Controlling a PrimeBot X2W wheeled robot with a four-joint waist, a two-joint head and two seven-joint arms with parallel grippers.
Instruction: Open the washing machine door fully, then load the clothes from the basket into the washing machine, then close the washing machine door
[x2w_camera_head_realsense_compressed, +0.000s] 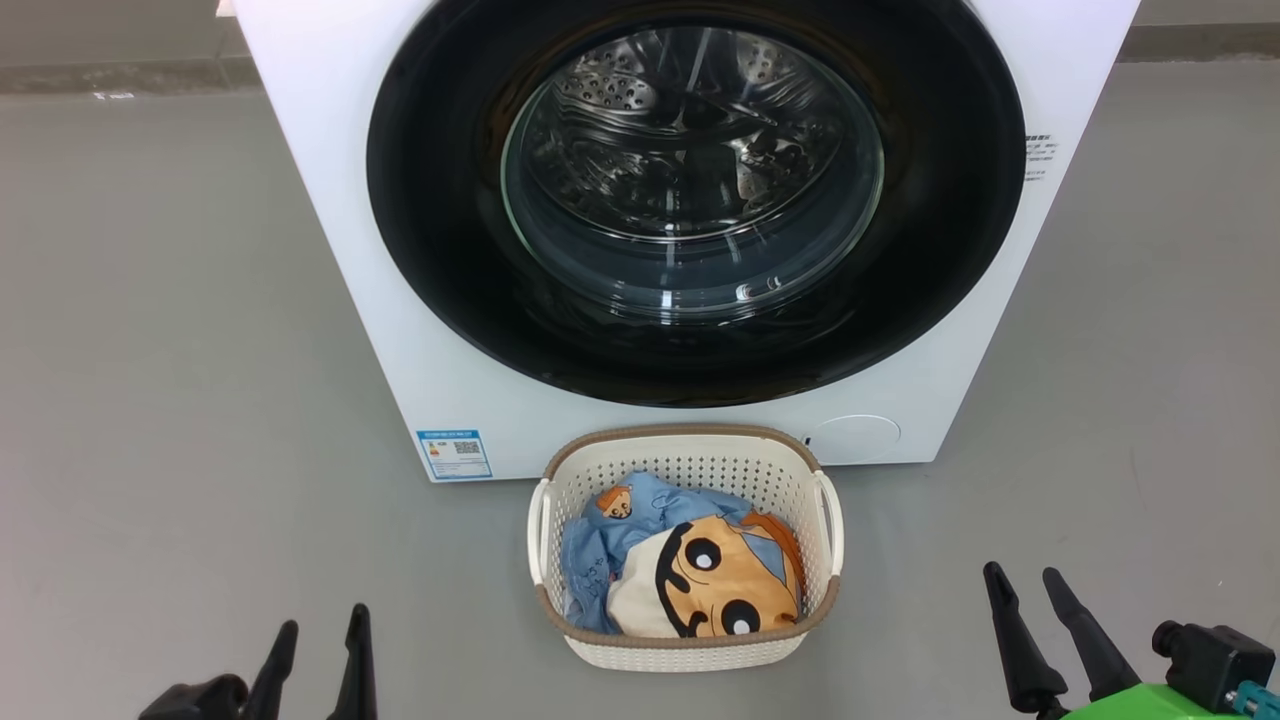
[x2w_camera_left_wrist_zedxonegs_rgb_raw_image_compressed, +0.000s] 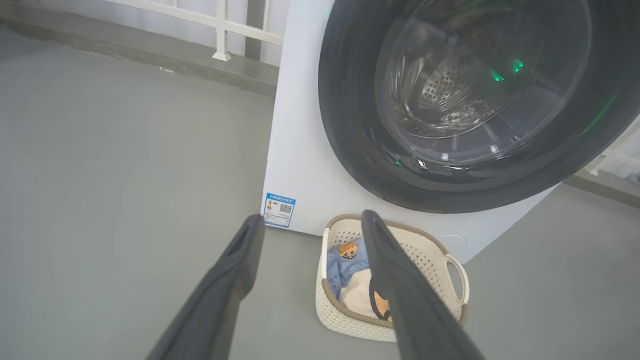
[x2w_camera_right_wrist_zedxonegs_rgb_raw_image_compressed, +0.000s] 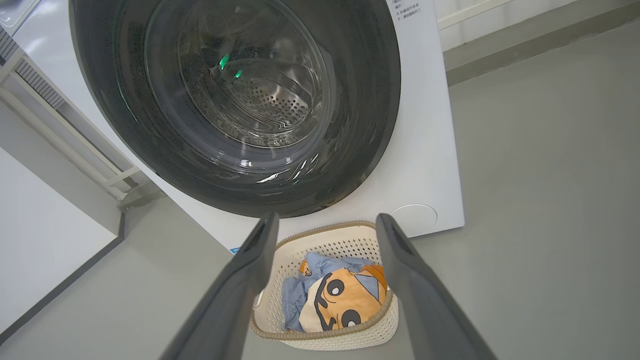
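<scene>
One shut door comes before everything else. The washing machine door fills the upper middle of the head view, its glossy black ring lying flush against the white washing machine. I can make out no handle, recess or hinge on that ring, so I cannot tell which edge swings free. If I pull on the wrong side, my fingers will likely skid off the slick surface or strain the latch.

Just under the door, at lower centre, the basket stands close against the machine's front, between the blue label and the round cap. The clothes lie heaped inside it, with the tan face on top of the light-blue piece. I cannot judge whether the door's lower edge would clear the basket's rim. If it does not, the swinging door could knock or shove the basket, which looks light. An arm reaching past it for the door could tip it too.

My left gripper sits at the bottom left and my right gripper at the bottom right. Both are spread wide, hold nothing, and are well apart from the door and the basket. When I load, a loose pinch may lift only one cloth, or let a trailing corner drop on the grey floor or catch in the closing door.
</scene>
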